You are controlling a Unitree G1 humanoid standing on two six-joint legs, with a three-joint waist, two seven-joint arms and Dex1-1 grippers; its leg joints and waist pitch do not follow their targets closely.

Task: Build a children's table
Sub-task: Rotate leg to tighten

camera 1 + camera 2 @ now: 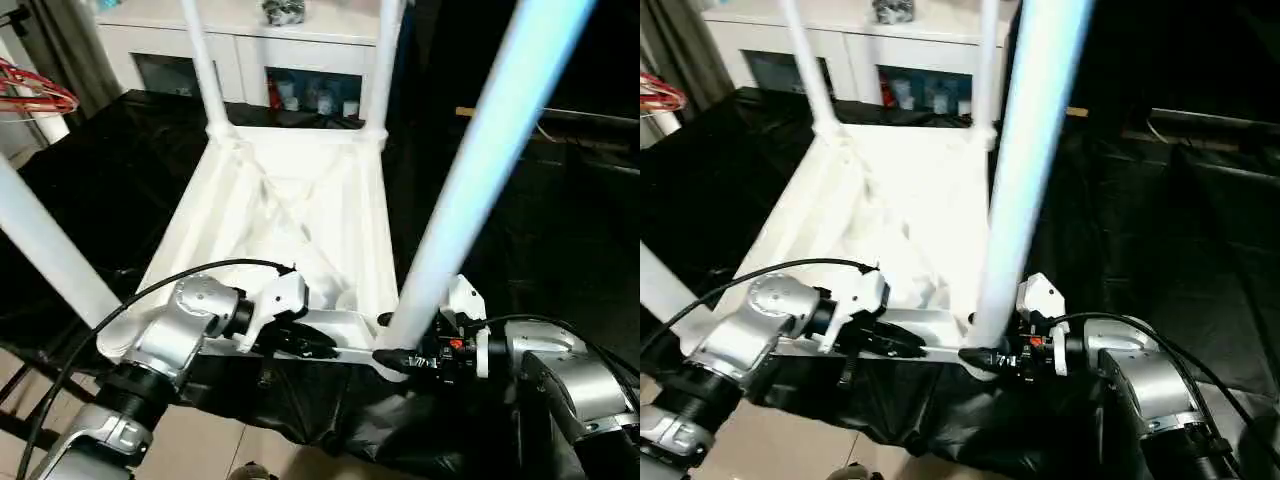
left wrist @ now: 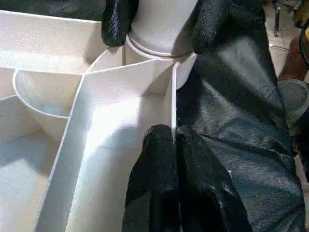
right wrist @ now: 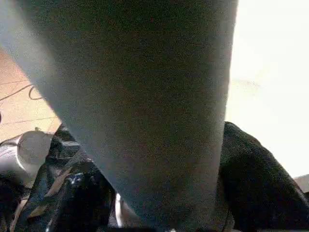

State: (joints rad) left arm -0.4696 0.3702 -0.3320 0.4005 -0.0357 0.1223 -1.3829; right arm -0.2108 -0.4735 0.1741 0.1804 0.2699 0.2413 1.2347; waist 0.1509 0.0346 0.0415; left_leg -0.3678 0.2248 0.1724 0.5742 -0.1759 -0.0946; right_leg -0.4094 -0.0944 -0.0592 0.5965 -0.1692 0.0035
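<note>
Four legs (image 1: 480,170) around upturned top (image 1: 280,215)

Top (image 1: 270,200) lies underside up on the surface (image 1: 540,230), w/ four legs standing in its corner sockets: two far, two near. Cabinet (image 1: 250,40) behind far edge. Left gripper (image 2: 175,145) on near rim, between near legs; right gripper (image 1: 392,357) at base of near-right leg (image 1: 480,170).

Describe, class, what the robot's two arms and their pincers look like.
Both forearms are silver metal with rounded joints. Each wrist carries a white housing, and thin black cables loop along the arms. The left pincer and right pincer each have two glossy black fingers.
</note>
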